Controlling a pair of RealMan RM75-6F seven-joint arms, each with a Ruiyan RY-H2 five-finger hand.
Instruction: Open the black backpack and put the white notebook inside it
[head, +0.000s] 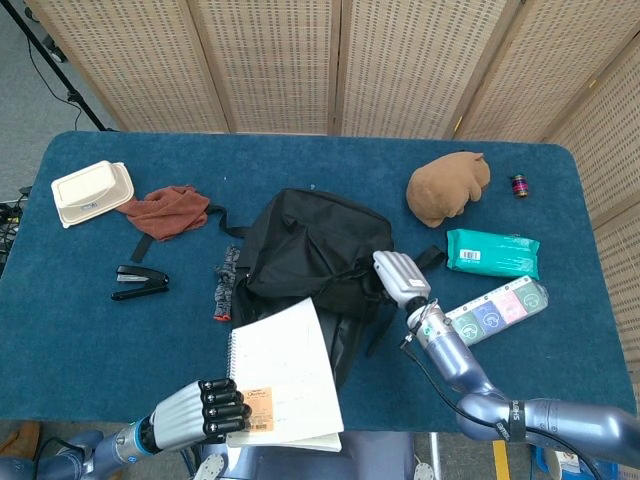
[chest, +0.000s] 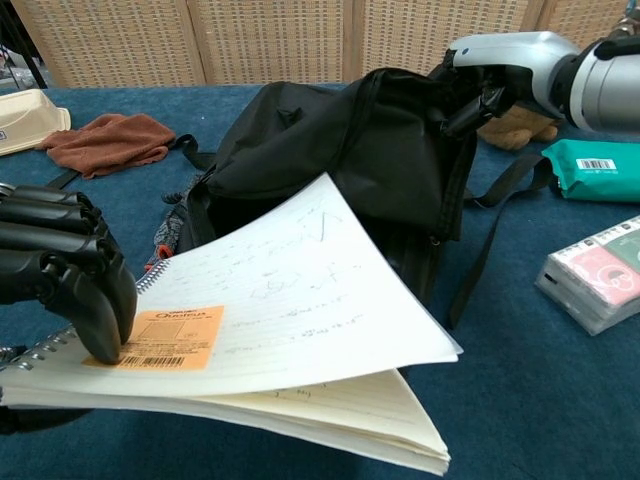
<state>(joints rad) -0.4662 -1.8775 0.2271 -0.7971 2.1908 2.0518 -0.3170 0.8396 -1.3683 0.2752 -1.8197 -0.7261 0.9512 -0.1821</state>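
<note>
At lower left, the white notebook (chest: 290, 330) is gripped by the left hand (chest: 55, 270), while the black backpack (head: 310, 250) flap at centre is pinched by the right hand (head: 398, 278) fingers.

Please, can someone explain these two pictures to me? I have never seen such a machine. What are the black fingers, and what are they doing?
It is a two-armed robot with human-like hands at a blue table. One picture looks down from its head, the other forward from its chest. The left hand grips the white notebook at its spiral corner. The right hand holds up the rim of the black backpack. A stapler, red cloth, plush toy and green packet lie around.
</note>
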